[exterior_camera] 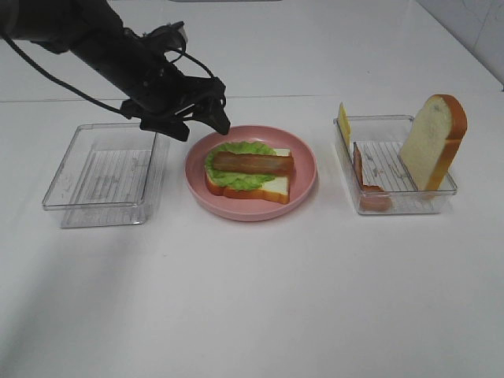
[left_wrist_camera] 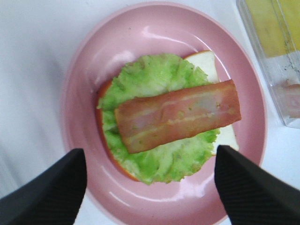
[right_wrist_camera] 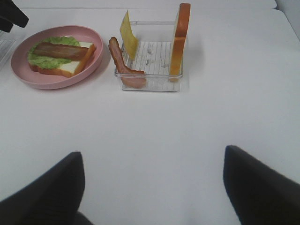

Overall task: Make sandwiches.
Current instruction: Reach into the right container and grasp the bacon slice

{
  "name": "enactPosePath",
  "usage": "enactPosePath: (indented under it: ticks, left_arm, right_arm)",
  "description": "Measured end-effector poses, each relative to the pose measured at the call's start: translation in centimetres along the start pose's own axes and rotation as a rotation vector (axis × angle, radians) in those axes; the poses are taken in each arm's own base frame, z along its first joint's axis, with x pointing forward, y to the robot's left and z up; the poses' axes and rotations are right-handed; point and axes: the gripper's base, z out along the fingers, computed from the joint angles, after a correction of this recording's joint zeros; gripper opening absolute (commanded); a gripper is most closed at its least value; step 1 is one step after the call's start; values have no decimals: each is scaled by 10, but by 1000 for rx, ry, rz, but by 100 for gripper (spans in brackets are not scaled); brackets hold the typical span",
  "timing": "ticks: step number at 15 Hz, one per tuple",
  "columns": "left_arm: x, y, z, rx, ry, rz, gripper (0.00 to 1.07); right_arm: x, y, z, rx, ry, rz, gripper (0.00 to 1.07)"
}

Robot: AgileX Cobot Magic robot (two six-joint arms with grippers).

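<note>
While left gripper [left_wrist_camera: 149, 154] hangs w/ jaws apart, empty, over the pink plate [left_wrist_camera: 140, 28], half-built sandwich [left_wrist_camera: 161, 119] sits on it: bread [left_wrist_camera: 206, 63], lettuce [left_wrist_camera: 150, 79], bacon strip [left_wrist_camera: 178, 115] on top. Right gripper [right_wrist_camera: 152, 157] apart too, empty. Cheese square [exterior_camera: 343, 120] in clear tray [exterior_camera: 394, 206] prob. thin, light, slick; I'd pinch its upper edge.

White table [exterior_camera: 252, 299] with three items in one row. Pink round plate [exterior_camera: 252, 211] in the middle. Clear plastic tray [exterior_camera: 102, 177] just beside it on the left, seen from the high camera. Second clear tray [exterior_camera: 386, 164] near it on the right. Both tray floors are ribbed.
</note>
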Motion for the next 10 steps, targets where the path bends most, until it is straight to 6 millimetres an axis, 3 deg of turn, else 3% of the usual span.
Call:
enactPosePath:
  ticks: [2,5,7,8,10]
  left_arm:
    - [-7,-5,-26,-71,-32,39,73]
    - [-13,-23,-86,-151,-76,110,73]
    - [-9,-34,-124,-191,-66,127,73]
    - [0,-43,-157,-220,-33,108,73]
    - [8,-54,-188,-221,-35,106,73]
  right_arm:
    - [0,0,0,0,0,0,76]
    - [0,0,0,0,0,0,76]
    - [0,0,0,0,0,0,76]
    - [0,0,0,0,0,0,76]
    - [0,0,0,0,0,0,76]
